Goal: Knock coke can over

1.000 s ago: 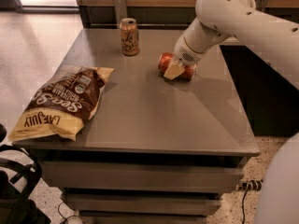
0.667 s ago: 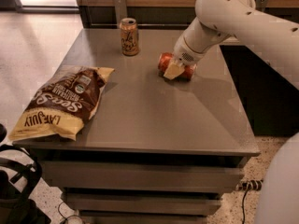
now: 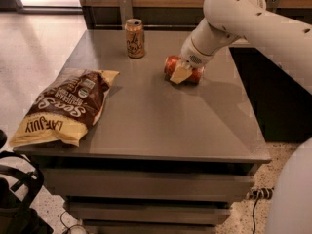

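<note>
The coke can [image 3: 171, 65], red-orange, lies on its side on the grey table [image 3: 161, 121] near the back right. My gripper [image 3: 181, 73] is right on top of it, with a pale fingertip [image 3: 178, 75] in front of the can's middle. The white arm comes in from the upper right and hides part of the can.
A tan-gold can [image 3: 135, 38] stands upright at the back of the table, left of the coke can. A brown and yellow chip bag [image 3: 66, 106] lies at the front left. Drawers sit below the table's front edge. A dark counter stands to the right.
</note>
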You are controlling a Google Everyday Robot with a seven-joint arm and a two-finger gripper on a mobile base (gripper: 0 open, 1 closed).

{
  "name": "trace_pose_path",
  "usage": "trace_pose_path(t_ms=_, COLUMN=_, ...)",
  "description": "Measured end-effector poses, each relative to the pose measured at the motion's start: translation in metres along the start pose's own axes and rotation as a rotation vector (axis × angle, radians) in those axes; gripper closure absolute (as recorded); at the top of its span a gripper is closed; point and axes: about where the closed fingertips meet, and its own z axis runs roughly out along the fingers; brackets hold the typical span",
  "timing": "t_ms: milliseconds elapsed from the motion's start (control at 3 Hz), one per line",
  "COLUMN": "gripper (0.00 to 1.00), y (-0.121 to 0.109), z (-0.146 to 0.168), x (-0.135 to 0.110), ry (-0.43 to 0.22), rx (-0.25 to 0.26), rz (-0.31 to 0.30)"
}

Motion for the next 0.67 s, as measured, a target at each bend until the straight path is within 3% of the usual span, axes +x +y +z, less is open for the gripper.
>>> trace_pose_path(t_ms=333, gripper=0.13, y=0.0007, z=0.0012, x=-0.0003, ry=0.001, rx=-0.002, rz=-0.001)
trace_pose_path(t_ms=667, gripper=0.0, y=0.0003, z=-0.0003, x=-0.0012, ry=0.001, rx=-0.003, rz=-0.001)
